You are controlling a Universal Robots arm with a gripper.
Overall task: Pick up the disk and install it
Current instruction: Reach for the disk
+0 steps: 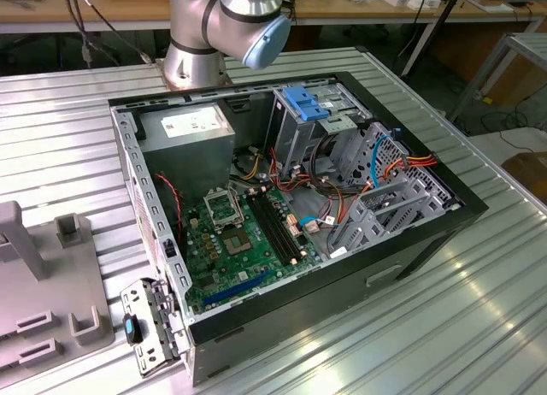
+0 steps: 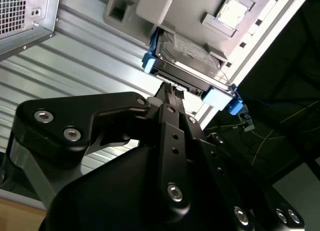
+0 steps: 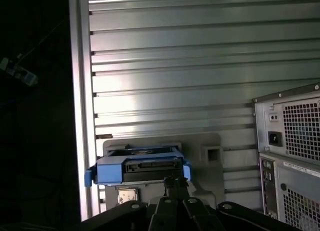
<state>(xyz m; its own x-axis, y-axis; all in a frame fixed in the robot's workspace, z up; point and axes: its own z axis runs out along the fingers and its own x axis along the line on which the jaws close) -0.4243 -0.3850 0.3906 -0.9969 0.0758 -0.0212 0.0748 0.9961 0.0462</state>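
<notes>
The disk (image 2: 192,53) is a dark-grey drive in a bright blue carrier, resting in a light grey holder (image 2: 155,6) on the ribbed metal table. In the first wrist view the disk (image 3: 140,166) shows its connector edge, with blue rails at both ends. My gripper (image 2: 172,91) points at that near edge, its black fingers drawn together and the tips well above the disk. The gripper (image 3: 175,182) appears just in front of the carrier in the first wrist view. Nothing is visible between the fingers. The disk stays seated in the holder.
The open computer case (image 1: 291,207) lies on the table with a blue bracket (image 1: 303,103) over its drive bays and cables beside them. The arm's base (image 1: 231,27) stands behind it. The case's rear panel (image 3: 290,141) stands near the holder. The table's edge (image 3: 80,116) runs close by the disk.
</notes>
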